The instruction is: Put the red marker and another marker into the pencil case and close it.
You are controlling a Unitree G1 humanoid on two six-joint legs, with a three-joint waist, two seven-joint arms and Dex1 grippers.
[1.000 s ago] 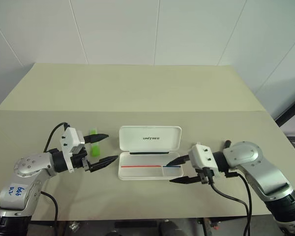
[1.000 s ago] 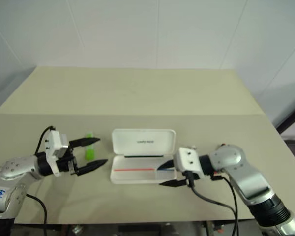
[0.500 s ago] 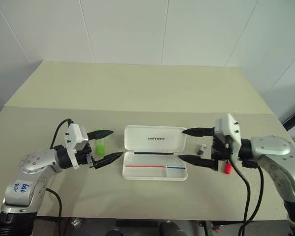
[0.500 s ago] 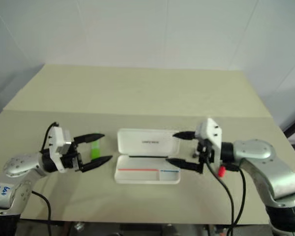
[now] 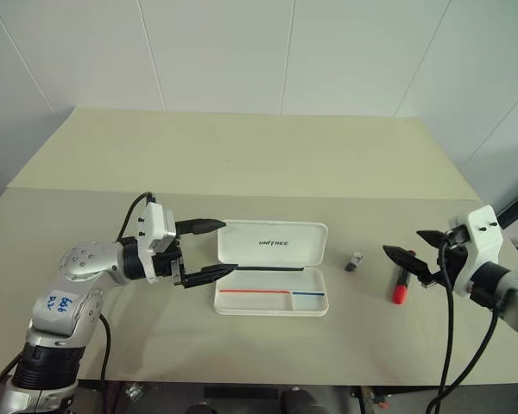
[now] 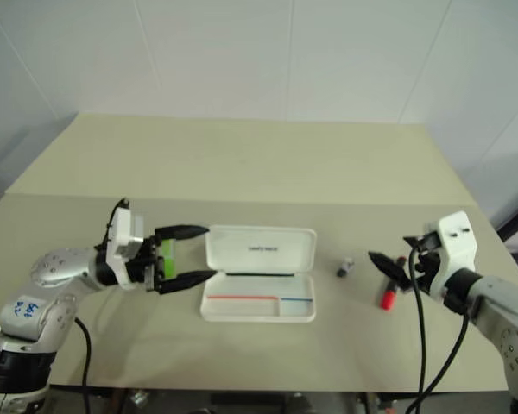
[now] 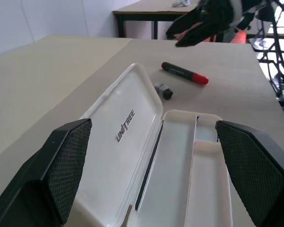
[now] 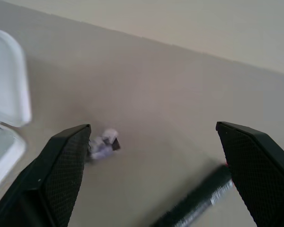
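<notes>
Left tool (image 5: 211, 251) spread, right tool (image 5: 413, 247) spread, glossy rectangular pencil case (image 5: 271, 269), slim red marker (image 5: 401, 285)

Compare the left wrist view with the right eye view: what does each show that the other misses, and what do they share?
Left wrist view alone: the case's central hinge strip seen close up. Right eye view alone: the green marker between the left claw's fingers, which stand open. Both: the open white pencil case, the red marker, the small grey cap-like piece, and the open right claw.

case (image 6: 259, 250) open, red marker (image 6: 388, 295) right
</notes>
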